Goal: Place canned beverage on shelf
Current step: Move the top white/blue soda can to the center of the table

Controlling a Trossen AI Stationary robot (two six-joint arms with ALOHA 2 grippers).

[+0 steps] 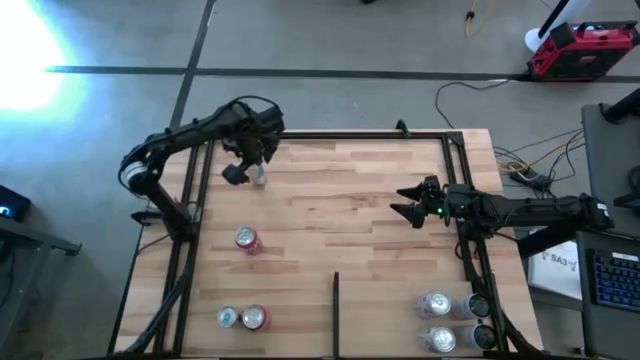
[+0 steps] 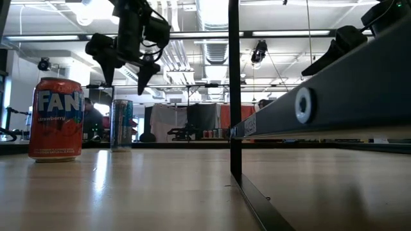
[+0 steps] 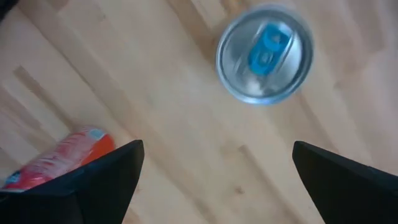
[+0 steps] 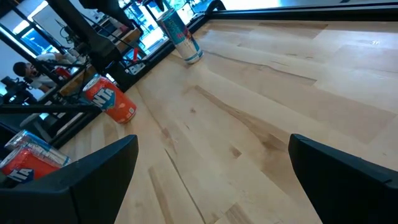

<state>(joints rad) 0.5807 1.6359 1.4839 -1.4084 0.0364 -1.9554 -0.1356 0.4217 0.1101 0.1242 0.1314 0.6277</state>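
A slim silver can with a blue tab (image 3: 264, 53) stands upright on the wooden shelf board (image 1: 340, 200) at its far left; it also shows in the high view (image 1: 259, 176), the low view (image 2: 121, 124) and the right wrist view (image 4: 180, 36). My left gripper (image 1: 238, 165) hovers open just above it, touching nothing; the low view (image 2: 125, 64) shows its fingers clear of the can top. My right gripper (image 1: 408, 202) is open and empty over the shelf's right half. A red Fanta can (image 1: 247, 240) stands upright left of centre.
Two more cans (image 1: 243, 318) stand near the shelf's near left corner, and several silver cans (image 1: 452, 320) lie at the near right by the frame. A thin dark divider strip (image 1: 336, 312) runs from the near edge. The black tube frame (image 1: 462, 180) borders the board.
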